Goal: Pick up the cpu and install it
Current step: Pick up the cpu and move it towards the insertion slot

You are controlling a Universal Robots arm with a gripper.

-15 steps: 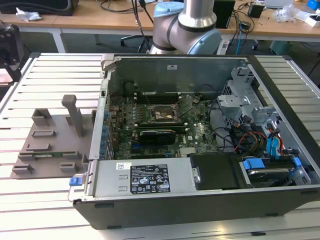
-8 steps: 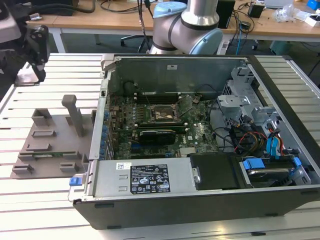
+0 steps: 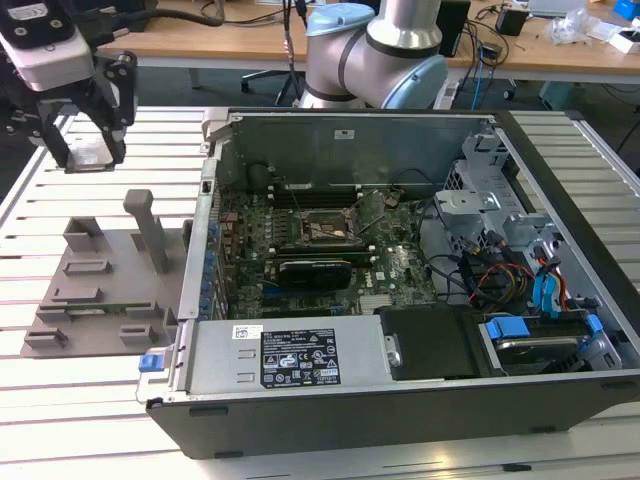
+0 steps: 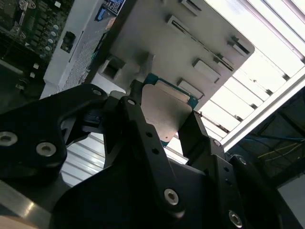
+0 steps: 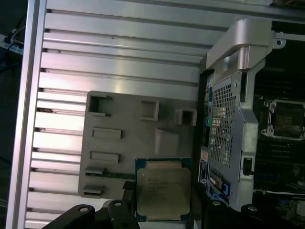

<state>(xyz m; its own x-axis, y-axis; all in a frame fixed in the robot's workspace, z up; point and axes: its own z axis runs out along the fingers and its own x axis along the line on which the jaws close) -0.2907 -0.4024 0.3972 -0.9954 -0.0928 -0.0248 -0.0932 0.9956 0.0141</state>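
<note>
The cpu (image 5: 163, 190) is a flat square chip with a silvery top and a teal edge, held above the slatted table. My gripper (image 5: 164, 210) is shut on it, with a black finger on either side. In the second wrist view the cpu (image 4: 167, 113) sits between the same fingers (image 4: 143, 129) of the gripper (image 4: 164, 102). In the exterior view the gripper (image 3: 88, 155) hangs at the far left, above and behind the grey fixture plate (image 3: 100, 290), well away from the open motherboard socket (image 3: 325, 232).
The open computer case (image 3: 400, 400) fills the middle and the exterior view's right, with its metal wall (image 5: 228, 124) between me and the socket (image 5: 288, 119). A long black card (image 3: 315, 270) lies just in front of the socket. The fixture plate (image 5: 133, 143) has raised blocks and a tall post (image 3: 150, 230).
</note>
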